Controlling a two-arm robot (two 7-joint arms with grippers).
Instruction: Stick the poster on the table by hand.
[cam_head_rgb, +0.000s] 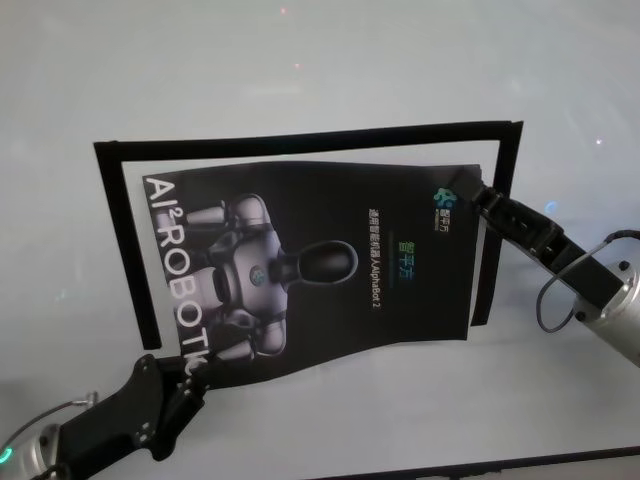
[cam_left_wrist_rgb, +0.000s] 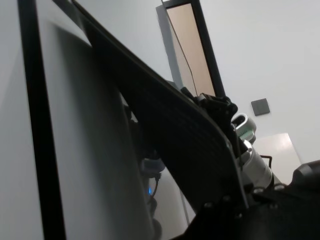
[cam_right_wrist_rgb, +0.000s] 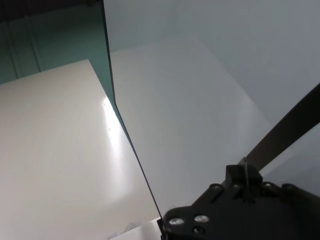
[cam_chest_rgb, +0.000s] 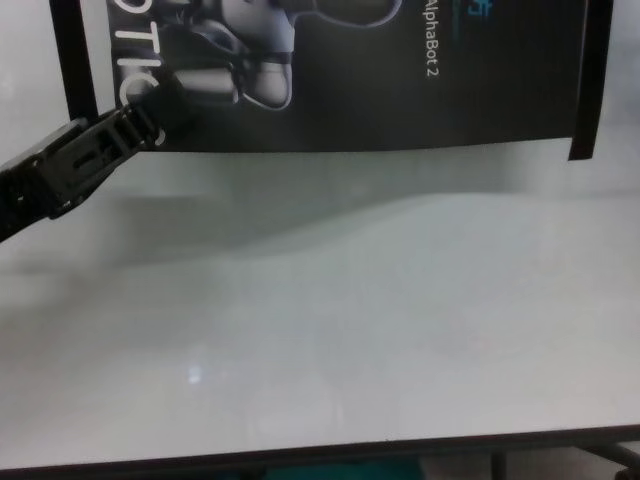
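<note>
The poster (cam_head_rgb: 320, 260), a black glossy sheet with a grey robot and white lettering, hangs slightly wavy over the white table (cam_head_rgb: 300, 80). My left gripper (cam_head_rgb: 190, 375) is shut on its near left corner, also seen in the chest view (cam_chest_rgb: 150, 115). My right gripper (cam_head_rgb: 478, 198) is shut on its far right edge. In the left wrist view the poster (cam_left_wrist_rgb: 170, 125) slants up off the table, with the right arm (cam_left_wrist_rgb: 245, 135) beyond it. The chest view shows a shadow under the poster's near edge (cam_chest_rgb: 400, 130).
A black tape outline (cam_head_rgb: 300, 138) marks three sides of a rectangle on the table around the poster: left, far and right. Its right strip (cam_chest_rgb: 590, 80) shows in the chest view. The table's dark near edge (cam_chest_rgb: 350, 445) runs along the front.
</note>
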